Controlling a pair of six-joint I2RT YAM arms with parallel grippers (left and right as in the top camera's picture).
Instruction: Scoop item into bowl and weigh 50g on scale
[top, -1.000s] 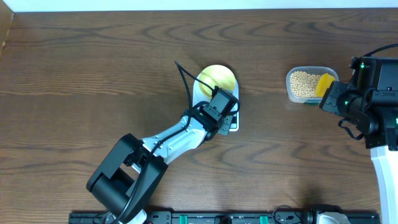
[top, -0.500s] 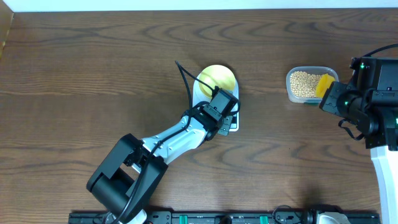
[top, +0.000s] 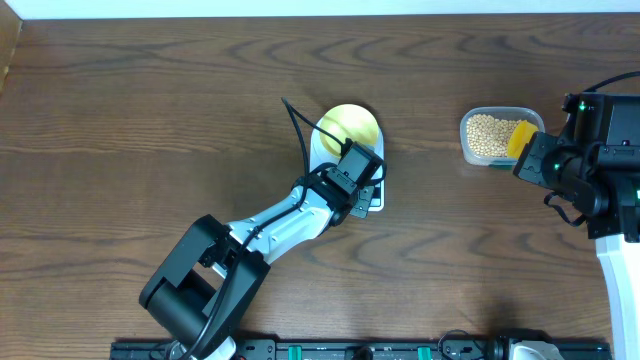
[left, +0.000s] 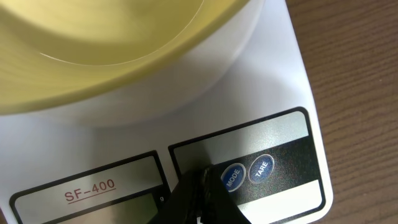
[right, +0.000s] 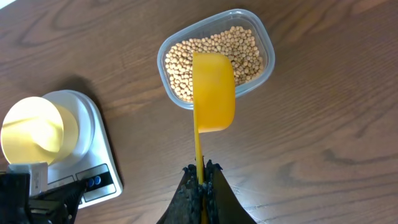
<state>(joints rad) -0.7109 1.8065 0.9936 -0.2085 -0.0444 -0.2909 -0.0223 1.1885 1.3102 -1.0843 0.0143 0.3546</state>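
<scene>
The pale-yellow bowl (top: 351, 125) stands empty on the white scale (top: 372, 199), also in the left wrist view (left: 93, 50) and right wrist view (right: 37, 130). My left gripper (left: 202, 180) is shut, its tips pressed on the scale's panel (left: 286, 68) just left of the MODE button (left: 234, 177). My right gripper (right: 202, 171) is shut on the handle of a bright yellow scoop (right: 213, 90), held above the clear tub (right: 264, 37) of beige beans (right: 239, 50). The tub shows in the overhead view (top: 466, 150) with the beans (top: 486, 132) and scoop (top: 522, 136).
The TARE button (left: 262, 168) is right of MODE. The LCD (left: 93, 205) is partly in view, its reading unclear. Brown wooden table (top: 150, 120) all around; the left arm (top: 270, 225) stretches across the middle.
</scene>
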